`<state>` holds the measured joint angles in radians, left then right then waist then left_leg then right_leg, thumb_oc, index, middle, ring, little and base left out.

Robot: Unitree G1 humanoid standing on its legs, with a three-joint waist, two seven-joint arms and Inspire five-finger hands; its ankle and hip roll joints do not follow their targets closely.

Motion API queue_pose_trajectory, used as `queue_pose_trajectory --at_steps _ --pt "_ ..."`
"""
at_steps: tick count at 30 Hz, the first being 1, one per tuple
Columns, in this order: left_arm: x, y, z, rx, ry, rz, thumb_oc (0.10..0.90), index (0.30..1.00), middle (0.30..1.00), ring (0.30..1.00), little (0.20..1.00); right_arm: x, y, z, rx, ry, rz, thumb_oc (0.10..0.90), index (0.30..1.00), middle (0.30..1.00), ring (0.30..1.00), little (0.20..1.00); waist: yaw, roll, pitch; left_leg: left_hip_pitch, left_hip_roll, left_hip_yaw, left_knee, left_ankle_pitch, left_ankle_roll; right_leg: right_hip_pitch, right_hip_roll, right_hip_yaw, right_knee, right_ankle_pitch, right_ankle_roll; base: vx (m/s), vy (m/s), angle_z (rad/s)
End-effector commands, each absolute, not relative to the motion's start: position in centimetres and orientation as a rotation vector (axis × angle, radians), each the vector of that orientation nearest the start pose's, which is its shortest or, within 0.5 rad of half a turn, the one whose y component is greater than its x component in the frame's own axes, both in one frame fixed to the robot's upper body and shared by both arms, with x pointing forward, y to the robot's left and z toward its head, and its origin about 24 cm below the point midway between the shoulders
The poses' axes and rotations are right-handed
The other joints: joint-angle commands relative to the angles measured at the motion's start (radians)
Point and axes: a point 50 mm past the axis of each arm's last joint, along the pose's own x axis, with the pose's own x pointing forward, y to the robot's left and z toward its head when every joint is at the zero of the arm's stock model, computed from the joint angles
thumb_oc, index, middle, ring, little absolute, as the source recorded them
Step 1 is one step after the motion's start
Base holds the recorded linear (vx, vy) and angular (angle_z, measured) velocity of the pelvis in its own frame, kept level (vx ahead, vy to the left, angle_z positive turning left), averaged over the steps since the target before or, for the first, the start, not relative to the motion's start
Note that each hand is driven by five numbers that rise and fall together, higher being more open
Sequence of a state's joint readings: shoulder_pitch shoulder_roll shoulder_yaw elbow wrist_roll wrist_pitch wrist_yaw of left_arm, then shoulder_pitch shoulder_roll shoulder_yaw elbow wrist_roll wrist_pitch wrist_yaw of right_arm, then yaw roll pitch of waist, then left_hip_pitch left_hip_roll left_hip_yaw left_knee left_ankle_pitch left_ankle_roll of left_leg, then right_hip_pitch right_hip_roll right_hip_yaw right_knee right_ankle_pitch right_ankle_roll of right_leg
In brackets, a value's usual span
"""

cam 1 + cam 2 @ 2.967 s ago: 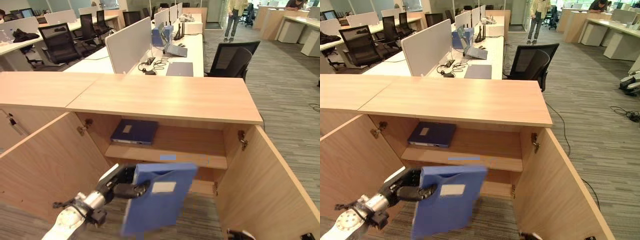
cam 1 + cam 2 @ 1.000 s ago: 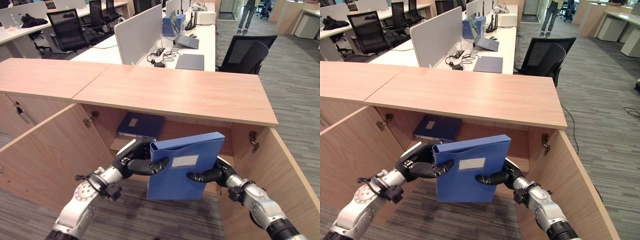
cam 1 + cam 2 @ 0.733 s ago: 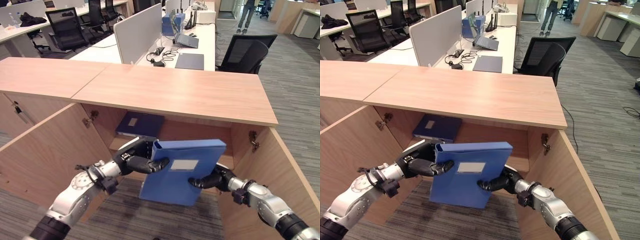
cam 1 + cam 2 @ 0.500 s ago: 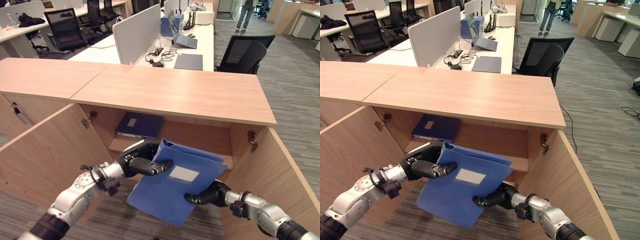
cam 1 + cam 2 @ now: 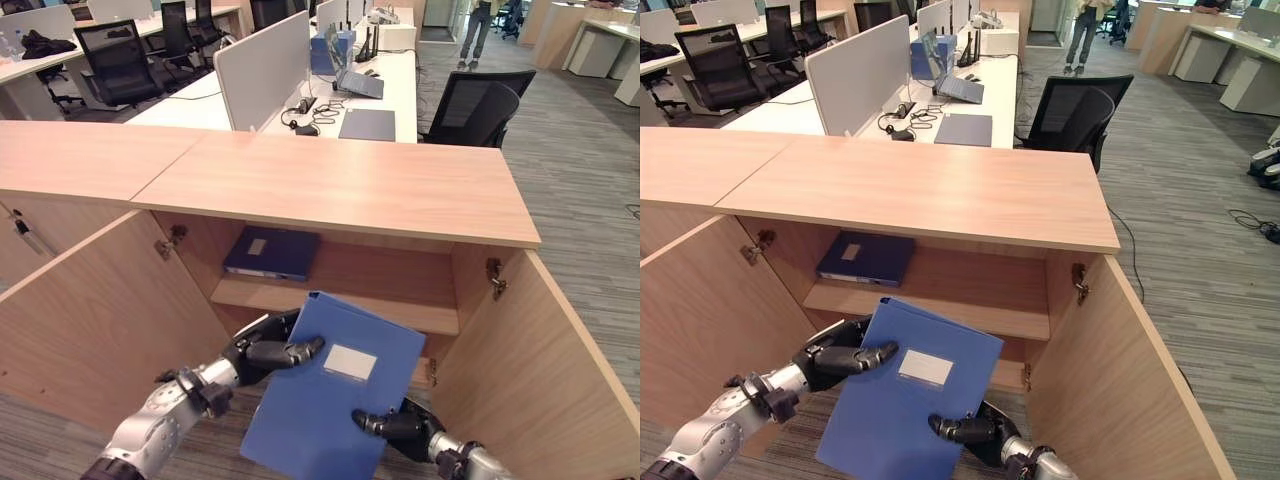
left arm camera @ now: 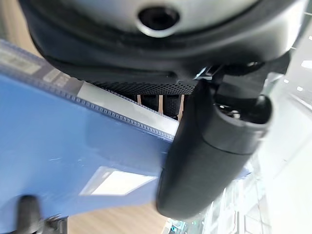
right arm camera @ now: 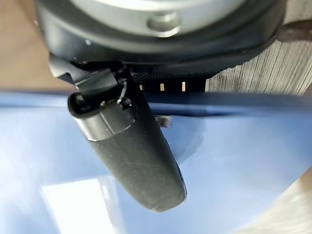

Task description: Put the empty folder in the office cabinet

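Note:
A light blue folder (image 5: 335,400) with a white label hangs tilted, label side up, in front of the open wooden cabinet (image 5: 340,185), below its shelf (image 5: 400,300). My left hand (image 5: 265,352) is opening on the folder's far left corner, with the thumb (image 6: 209,151) pressed on the folder's cover (image 6: 58,161). At the folder's near right edge my right hand (image 5: 395,425) pinches it, thumb (image 7: 131,151) lying across the blue cover (image 7: 243,161). A darker blue folder (image 5: 272,252) lies flat on the left of the shelf.
Both cabinet doors stand open: the left door (image 5: 90,320) and the right door (image 5: 540,370) flank the folder. Behind the cabinet are desks with a laptop (image 5: 357,82) and a black office chair (image 5: 475,110). A person (image 5: 478,25) stands far back.
The folder has tipped from upright to a tilted, label-up lie before the cabinet. My right hand has moved up to its near edge.

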<state>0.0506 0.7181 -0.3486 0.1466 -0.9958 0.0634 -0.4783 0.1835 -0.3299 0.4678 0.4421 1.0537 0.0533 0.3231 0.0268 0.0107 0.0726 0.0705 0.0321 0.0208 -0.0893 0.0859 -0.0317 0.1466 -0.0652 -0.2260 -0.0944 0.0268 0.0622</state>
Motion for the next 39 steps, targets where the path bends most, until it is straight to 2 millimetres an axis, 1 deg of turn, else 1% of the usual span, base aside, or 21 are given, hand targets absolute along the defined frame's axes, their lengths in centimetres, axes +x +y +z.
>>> queue_pose_trajectory --at_steps 1,2,4,5,7,8,9,10,11,12,15,17,20,21,26,28,29,33,34,37,39 --pt "20.5 17.5 -1.6 -0.423 0.469 -0.667 0.8 0.9 0.9 0.9 0.9 22.6 -9.6 -2.3 1.254 0.227 0.28 0.4 0.3 0.3 0.3 0.3 -0.023 -0.001 -0.022 0.081 -0.054 0.035 0.002 -0.154 0.011 -0.021 0.004 0.019 0.007 -0.027 0.038 0.01 -0.052 0.01" --pt "20.5 17.5 -1.6 -0.423 0.469 -0.667 0.8 0.9 0.9 0.9 0.9 22.6 -9.6 -2.3 1.254 0.227 0.28 0.4 0.3 0.3 0.3 0.3 -0.024 0.0 -0.022 0.081 -0.054 0.034 0.002 -0.154 0.011 -0.021 0.004 0.019 0.007 -0.027 0.038 0.03 -0.083 0.01" --pt "19.9 18.3 -3.1 -0.427 0.523 -0.575 0.8 0.9 0.9 0.9 0.9 22.2 -10.0 -3.5 1.277 0.272 0.198 0.4 0.3 0.3 0.3 0.3 -0.027 0.006 -0.018 0.076 -0.049 0.034 0.002 -0.151 0.006 -0.026 0.007 0.013 0.007 -0.029 0.036 0.02 -0.073 0.0" --pt "19.4 19.5 -4.7 -0.429 0.562 -0.449 0.8 0.9 0.9 0.9 0.9 22.1 -10.7 -4.3 1.251 0.312 0.147 0.4 0.3 0.3 0.3 0.3 -0.028 0.013 -0.007 0.072 -0.043 0.032 0.002 -0.148 -0.001 -0.029 0.011 0.011 0.007 -0.033 0.03 0.01 -0.059 0.01" --pt "19.1 19.9 -5.4 -0.43 0.579 -0.39 0.8 0.9 0.9 0.9 0.9 22.3 -11.1 -4.4 1.224 0.318 0.14 0.4 0.3 0.3 0.3 0.3 -0.03 0.014 -0.007 0.065 -0.041 0.028 0.002 -0.144 -0.004 -0.035 0.012 0.006 0.007 -0.032 0.027 0.02 -0.074 0.05" --pt "18.8 20.5 -6.4 -0.429 0.605 -0.31 0.8 0.9 0.9 0.9 0.9 22.4 -11.5 -4.5 1.195 0.331 0.134 0.4 0.3 0.3 0.3 0.3 -0.031 0.016 -0.003 0.062 -0.037 0.025 0.002 -0.141 -0.008 -0.037 0.015 0.002 0.007 -0.034 0.022 0.02 -0.15 0.08" --pt "17.9 21.8 -8.7 -0.484 0.656 -0.054 0.8 0.9 0.9 0.9 0.9 23.0 -12.7 -4.4 1.106 0.341 0.123 0.4 0.3 0.3 0.3 0.3 -0.028 0.022 0.006 0.054 -0.029 0.016 0.002 -0.132 -0.018 -0.041 0.022 -0.009 0.007 -0.039 0.012 0.01 -0.121 0.11" --pt "17.9 21.8 -8.7 -0.485 0.655 -0.054 0.8 0.9 0.9 0.9 0.9 23.0 -12.7 -4.4 1.106 0.341 0.123 0.4 0.3 0.3 0.3 0.3 -0.029 0.021 0.005 0.051 -0.029 0.014 0.002 -0.131 -0.017 -0.043 0.021 -0.01 0.007 -0.039 0.012 0.05 -0.181 0.17" --pt "16.8 22.2 -10.0 -0.576 0.671 0.176 0.8 0.9 0.9 0.9 0.9 23.4 -13.9 -4.2 1.038 0.343 0.106 0.4 0.3 0.3 0.3 0.3 -0.029 0.025 0.005 0.051 -0.019 0.005 0.002 -0.128 -0.027 -0.041 0.028 -0.023 0.01 -0.05 0.0 0.04 -0.093 0.23" --pt "16.8 22.2 -10.0 -0.576 0.671 0.176 0.8 0.9 0.9 0.9 0.9 23.4 -13.9 -4.2 1.038 0.343 0.107 0.4 0.3 0.3 0.3 0.3 -0.03 0.025 0.003 0.048 -0.019 0.004 0.002 -0.127 -0.026 -0.044 0.028 -0.024 0.009 -0.049 0.0 0.07 -0.151 0.24" --pt "13.7 23.0 -12.3 -0.635 0.771 0.411 0.8 0.9 0.9 0.9 0.9 23.4 -15.7 -4.6 0.982 0.37 0.052 0.4 0.3 0.3 0.3 0.3 -0.026 0.033 0.013 0.06 0.01 0.019 0.008 -0.113 -0.052 -0.044 0.042 -0.029 0.034 -0.078 -0.014 0.07 -0.139 0.13" --pt "11.0 23.3 -14.1 -0.64 0.898 0.492 0.8 0.9 0.9 0.9 0.9 23.5 -16.7 -5.0 0.969 0.389 0.003 0.4 0.3 0.3 0.3 0.3 -0.022 0.029 0.035 -0.003 0.03 0.053 0.154 -0.138 -0.071 -0.046 0.034 -0.034 0.067 -0.102 -0.033 0.01 -0.148 0.03" --pt "9.5 24.0 -15.0 -0.625 0.964 0.569 0.8 0.9 0.9 0.9 0.9 23.5 -17.1 -5.2 0.951 0.399 -0.003 0.4 0.3 0.3 0.3 0.3 -0.016 0.029 0.053 -0.041 0.035 0.068 0.264 -0.139 -0.078 -0.04 0.035 -0.027 0.084 -0.116 -0.045 0.02 -0.103 0.04" --pt "8.2 24.2 -15.6 -0.62 1.013 0.633 0.8 0.9 0.9 0.9 0.9 23.3 -17.6 -5.7 0.95 0.418 -0.029 0.4 0.3 0.3 0.3 0.3 -0.011 0.026 0.062 -0.089 0.044 0.081 0.349 -0.109 -0.074 -0.033 0.031 -0.025 0.092 -0.126 -0.054 0.05 -0.086 -0.02" --pt "6.3 24.8 -16.2 -0.604 1.087 0.721 0.8 0.9 0.9 0.9 0.9 23.4 -18.4 -6.2 0.883 0.458 -0.034 0.4 0.3 0.3 0.3 0.3 -0.002 0.023 0.071 -0.171 0.042 0.084 0.357 -0.091 -0.052 -0.02 0.016 -0.02 0.096 -0.143 -0.052 0.09 0.012 0.13" --pt "5.2 25.0 -16.4 -0.589 1.124 0.742 0.8 0.9 0.9 0.9 0.9 22.9 -18.9 -6.6 0.861 0.482 -0.044 0.4 0.3 0.3 0.3 0.3 0.006 0.018 0.074 -0.216 0.041 0.082 0.315 -0.078 -0.051 -0.009 0.004 -0.013 0.092 -0.15 -0.045 0.16 0.088 0.02" --pt "4.3 25.0 -16.5 -0.565 1.166 0.752 0.8 0.9 0.9 0.9 0.9 22.3 -19.4 -7.1 0.851 0.502 -0.07 0.4 0.3 0.3 0.3 0.3 0.014 0.028 0.077 -0.257 0.059 0.069 0.243 -0.004 -0.067 0.013 0.005 -0.006 0.083 -0.16 -0.04 0.13 0.074 -0.01" --pt "2.8 24.9 -16.8 -0.523 1.239 0.761 0.8 0.9 0.9 0.9 0.9 21.6 -19.8 -8.0 0.879 0.533 -0.135 0.4 0.3 0.3 0.3 0.3 0.026 0.045 0.082 -0.286 0.07 0.069 0.096 0.044 -0.079 0.055 0.006 0.013 0.064 -0.173 -0.026 0.25 0.163 -0.23" --pt "1.6 24.3 -17.0 -0.549 1.265 0.79 0.8 0.9 0.9 0.9 0.9 21.4 -19.3 -8.5 0.907 0.561 -0.15 0.4 0.3 0.3 0.3 0.3 0.039 0.06 0.075 -0.264 0.071 0.063 0.023 0.055 -0.08 0.078 0.006 0.038 0.049 -0.177 -0.014 0.26 0.224 -0.46" --pt "1.1 24.1 -17.1 -0.539 1.275 0.792 0.8 0.9 0.9 0.9 0.9 21.5 -18.2 -8.1 0.936 0.546 -0.12 0.4 0.3 0.3 0.3 0.3 0.045 0.079 0.044 -0.244 0.061 0.045 0.004 0.092 -0.082 0.082 -0.009 0.064 0.027 -0.178 -0.003 0.22 0.231 -0.64" --pt "1.0 24.0 -17.1 -0.537 1.28 0.791 0.8 0.9 0.9 0.9 0.9 22.1 -17.3 -7.5 0.966 0.526 -0.093 0.4 0.3 0.3 0.3 0.3 0.051 0.078 0.036 -0.245 0.055 0.051 0.014 0.082 -0.072 0.076 -0.025 0.073 0.021 -0.172 0.007 0.21 0.303 -0.37"
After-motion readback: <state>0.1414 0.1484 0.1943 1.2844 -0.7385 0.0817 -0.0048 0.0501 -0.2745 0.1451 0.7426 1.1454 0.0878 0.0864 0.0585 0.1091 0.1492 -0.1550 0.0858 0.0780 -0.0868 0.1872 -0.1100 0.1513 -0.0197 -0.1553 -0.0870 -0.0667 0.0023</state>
